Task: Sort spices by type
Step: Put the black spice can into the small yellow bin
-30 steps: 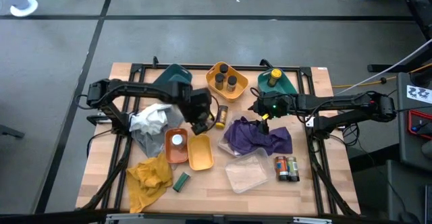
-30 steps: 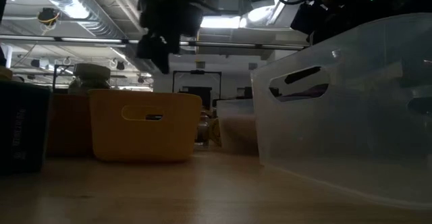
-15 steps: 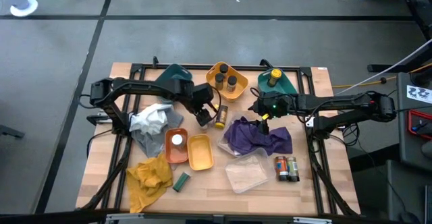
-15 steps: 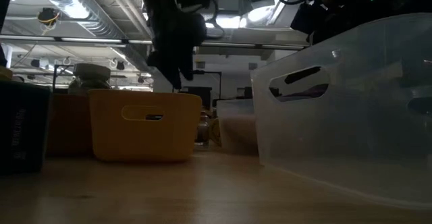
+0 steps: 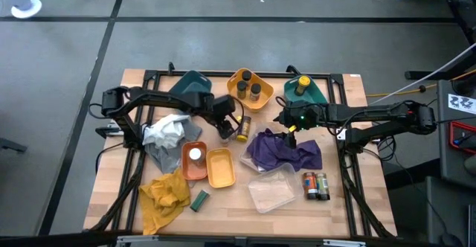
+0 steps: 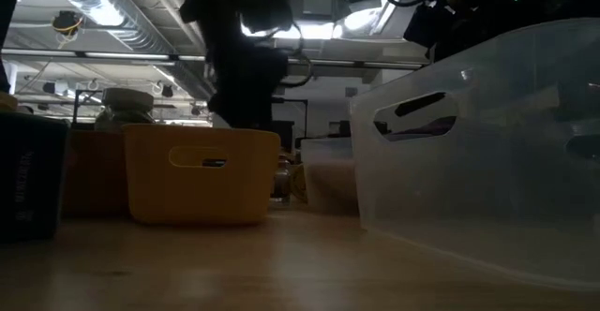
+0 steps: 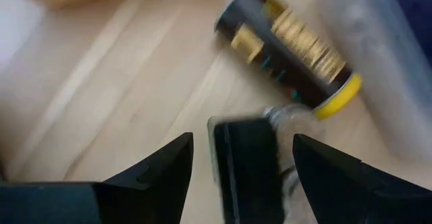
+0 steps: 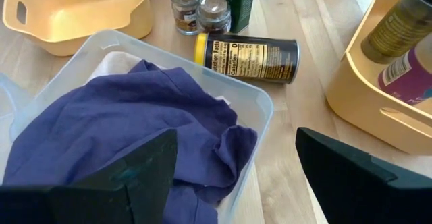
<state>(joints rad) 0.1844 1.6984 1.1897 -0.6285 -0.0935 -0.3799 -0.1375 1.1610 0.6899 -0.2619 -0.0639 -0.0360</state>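
My left gripper (image 5: 227,128) (image 7: 241,143) is open and points steeply down at the table's middle. A dark green box stands between its fingers, with a gap on each side. Just beyond lies a dark jar with a gold label and a yellow lid (image 7: 290,45) (image 5: 243,128) (image 8: 250,59), on its side on the wood. Two small brown-filled jars (image 8: 200,7) stand upright near it. My right gripper (image 5: 287,132) (image 8: 236,183) hangs open over the purple cloth (image 8: 135,123).
The orange tray (image 5: 250,98) at the back holds three jars, and the teal tray (image 5: 312,96) one with a yellow lid. A white-lidded jar sits in the orange tray (image 5: 186,169) beside the yellow tray (image 5: 221,169). Nearer are a clear tub (image 5: 271,193), two jars (image 5: 314,185), a dark tin (image 5: 199,200) and a yellow cloth (image 5: 163,196).
My left gripper has come down and gone toward the table's back, to the jars at the middle. It has tipped to point more steeply down and has stayed open. The jars have not moved.
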